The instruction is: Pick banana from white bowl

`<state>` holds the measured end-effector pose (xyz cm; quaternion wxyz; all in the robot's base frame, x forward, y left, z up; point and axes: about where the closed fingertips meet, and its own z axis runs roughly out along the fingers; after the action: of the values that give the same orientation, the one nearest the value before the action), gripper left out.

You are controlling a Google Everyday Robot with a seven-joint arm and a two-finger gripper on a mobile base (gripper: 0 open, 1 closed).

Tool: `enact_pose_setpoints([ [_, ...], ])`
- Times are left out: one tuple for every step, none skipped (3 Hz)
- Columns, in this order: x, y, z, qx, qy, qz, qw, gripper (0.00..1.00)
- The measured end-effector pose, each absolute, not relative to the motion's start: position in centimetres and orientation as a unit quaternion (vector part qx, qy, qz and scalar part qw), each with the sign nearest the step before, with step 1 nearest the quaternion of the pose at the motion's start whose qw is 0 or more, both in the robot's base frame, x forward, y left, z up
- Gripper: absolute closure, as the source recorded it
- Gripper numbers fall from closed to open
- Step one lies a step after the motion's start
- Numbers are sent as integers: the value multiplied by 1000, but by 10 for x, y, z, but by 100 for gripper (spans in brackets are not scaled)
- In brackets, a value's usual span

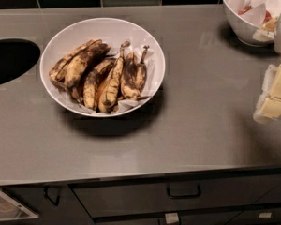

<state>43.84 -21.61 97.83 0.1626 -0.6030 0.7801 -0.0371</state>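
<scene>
The gripper (274,95) is hanging at the right edge of the camera view, over the counter (201,130) and well apart from the bowl (80,32). It is released; no banana is showing in it.

The bananas (110,81) are lying in a bunch on crumpled paper inside the bowl, heavily browned, stems pointing to the back. The bowl is sitting left of centre on the counter, with a dark round opening (9,60) to its left. A deeper bowl (239,29) is standing at the back right corner, just behind the gripper.

Judging by this, the pick is only beginning: nothing is lifted, and no contact is being made. Reaching across to the bowl, closing on one banana and lifting it clear are all left to do.
</scene>
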Motion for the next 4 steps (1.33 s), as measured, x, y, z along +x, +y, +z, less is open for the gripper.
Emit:
enact_pose_setpoints([
  [439, -216, 978, -603, 780, -37, 163, 0],
  [455, -182, 992, -638, 748, -53, 175, 0],
  [471, -133, 1006, -685, 701, -56, 190, 0],
  [471, -132, 1006, -685, 701, -56, 191, 0],
])
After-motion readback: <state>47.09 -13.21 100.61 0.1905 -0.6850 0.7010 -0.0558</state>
